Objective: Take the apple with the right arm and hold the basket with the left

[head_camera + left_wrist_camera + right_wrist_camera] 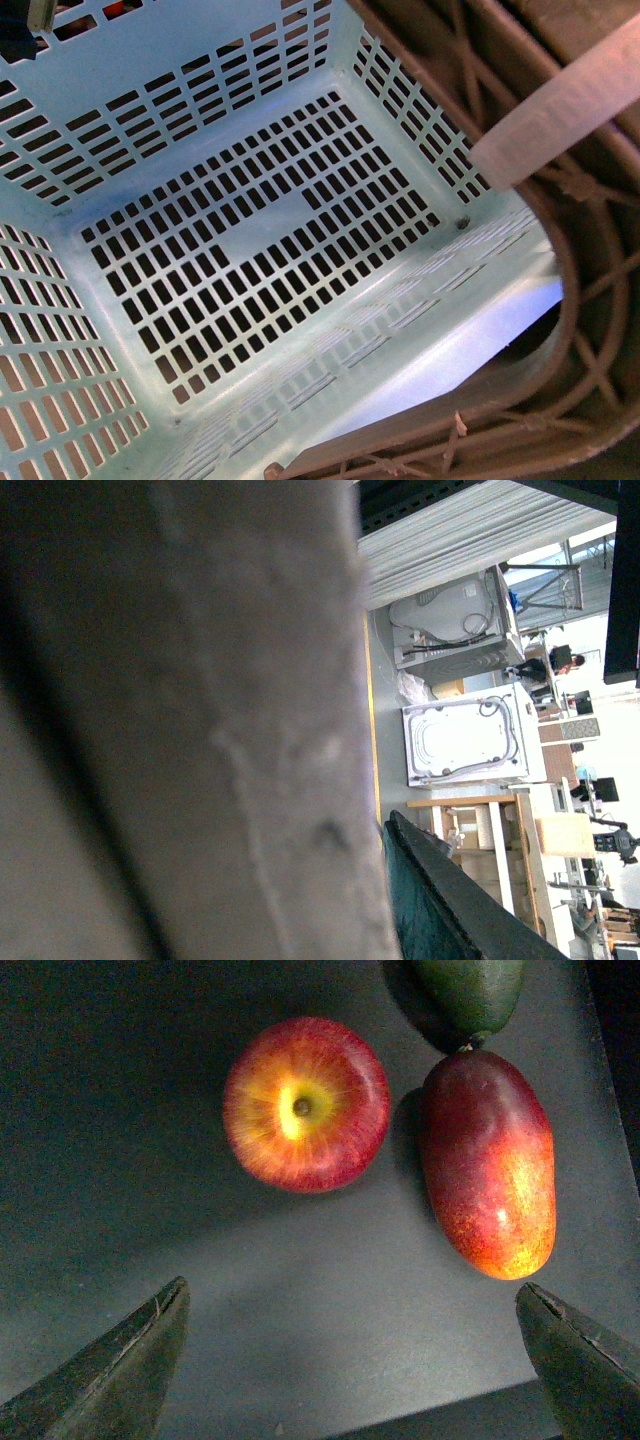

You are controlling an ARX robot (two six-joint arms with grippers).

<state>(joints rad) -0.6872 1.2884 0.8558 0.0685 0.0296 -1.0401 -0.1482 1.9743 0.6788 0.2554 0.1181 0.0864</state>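
The apple (307, 1103) lies dimple-up on a dark surface (120, 1210), untouched, with a mango (490, 1165) just beside it. The right gripper (350, 1360) hangs over it, jaws spread wide and empty, so the pick is not yet done. The basket (150, 60) fills the front view, empty, its handle (590, 260) sweeping from one to five o'clock. A grey blur (200, 730) blocks the left wrist view, so I cannot tell whether the left gripper grips. No writing is readable.

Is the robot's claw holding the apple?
No, the apple lies on the dark surface, apart from the open right gripper.
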